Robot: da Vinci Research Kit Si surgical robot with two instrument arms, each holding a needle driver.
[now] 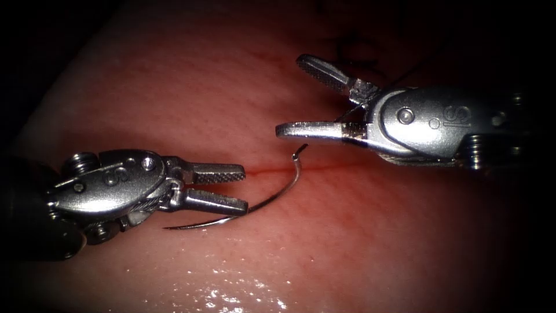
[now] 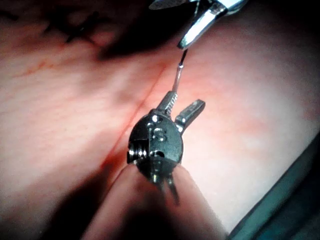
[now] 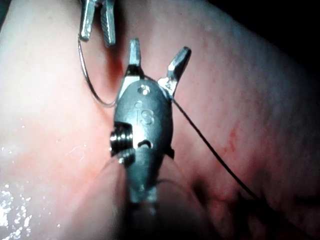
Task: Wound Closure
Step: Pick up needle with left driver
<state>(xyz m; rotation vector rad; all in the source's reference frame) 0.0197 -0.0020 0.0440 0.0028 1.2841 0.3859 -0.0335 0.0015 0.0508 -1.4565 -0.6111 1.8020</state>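
Observation:
The curved needle [image 1: 278, 194] lies free over the tissue [image 1: 174, 98], just below the cut [image 1: 324, 168]. Its point sits lower left, and its blunt end rises to the cut under the right tool. My left tool [image 1: 244, 186] is open; the needle passes beneath its lower jaw, not between the jaws. My right tool [image 1: 289, 95] is open wide above the needle's blunt end and holds nothing. Dark thread [image 1: 394, 81] runs from that tool's hinge towards the upper right. The left wrist view shows the needle [image 2: 177, 80] between both tools. The right wrist view shows thread [image 3: 210, 145] trailing away.
Dark stitches [image 1: 350, 49] lie off to the side of the cut, above the right tool, and appear again as stitches [image 2: 75, 27] in the left wrist view. Wet glare [image 1: 231, 290] lies on the tissue near the front edge. Red fluid tints the cut line.

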